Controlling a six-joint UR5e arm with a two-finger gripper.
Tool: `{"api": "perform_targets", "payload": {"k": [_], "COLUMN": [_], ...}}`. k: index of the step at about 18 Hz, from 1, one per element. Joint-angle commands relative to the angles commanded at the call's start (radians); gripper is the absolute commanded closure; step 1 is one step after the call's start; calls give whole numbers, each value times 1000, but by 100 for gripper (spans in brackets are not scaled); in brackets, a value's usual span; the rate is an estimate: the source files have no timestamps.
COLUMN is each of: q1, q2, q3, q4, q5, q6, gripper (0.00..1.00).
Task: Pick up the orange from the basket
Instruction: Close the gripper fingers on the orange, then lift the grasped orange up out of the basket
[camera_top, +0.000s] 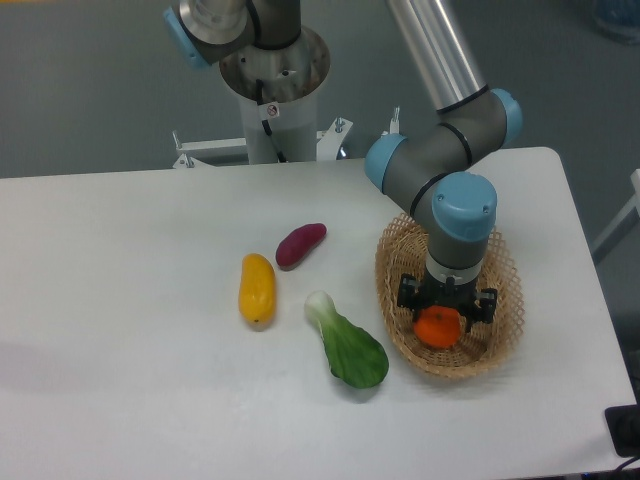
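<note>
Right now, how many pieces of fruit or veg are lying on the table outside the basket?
3. A yellow mango-like fruit lies left, a purple sweet potato just behind it, and a green bok choy nearest the basket. The orange sits inside, under the gripper.

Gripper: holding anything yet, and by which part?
Cannot be told. The gripper sits right over the orange in the basket, hiding any finger contact.

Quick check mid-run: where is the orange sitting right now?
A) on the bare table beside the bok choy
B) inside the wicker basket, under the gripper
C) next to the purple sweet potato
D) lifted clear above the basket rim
B: the orange lies inside the basket, with the gripper directly over it; whether the fingers have closed on it cannot be told from this view.
</note>
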Motion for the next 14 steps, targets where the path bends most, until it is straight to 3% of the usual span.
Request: {"api": "perform_targets", "payload": {"k": [5,10,14], "q1": [0,2,12], "q2": [5,14,58], "q3": [3,12,54], "q4": [0,0,-2], "q5": [-5,-5,-21], "q6": [-14,-3,-5], "gripper": [33,34,34]}}
